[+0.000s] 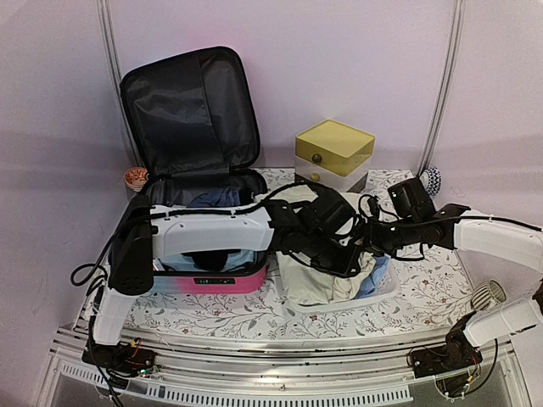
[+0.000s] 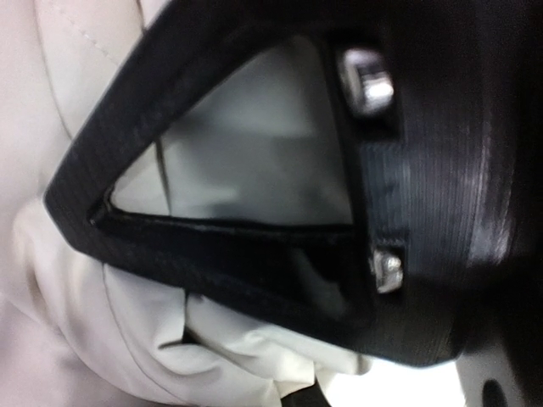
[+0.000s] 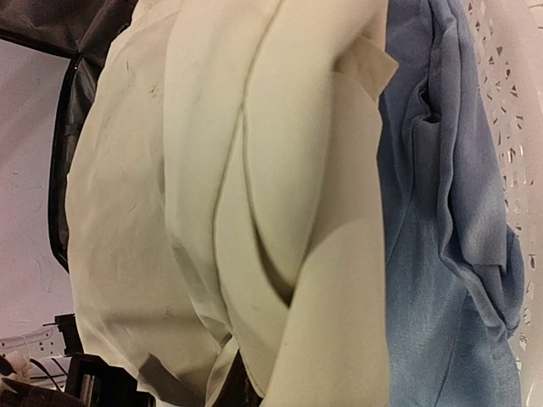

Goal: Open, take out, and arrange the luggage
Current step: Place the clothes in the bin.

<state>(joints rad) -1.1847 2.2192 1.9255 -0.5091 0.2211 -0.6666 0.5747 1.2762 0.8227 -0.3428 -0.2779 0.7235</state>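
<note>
At left of floral-covered table [image 1: 428,297]: small hard-shell turquoise-to-pink suitcase [image 1: 191,127], open, black-lined lid upright against back wall, clothes in lower half. Just right of it, white plastic mesh basket [image 1: 386,292] holds cream fabric garment [image 1: 310,284] and blue cloth [image 3: 441,254]. Arms reach over basket from opposite sides. Jaws of left gripper [image 1: 339,254] closed, pressed into cream fabric garment. Jaws of right gripper [image 1: 377,236] closed to sliver, cream folds converging there, probably pinched; wrist view too close to confirm. Yellow-topped drawer box [image 1: 333,153] behind basket.
</note>
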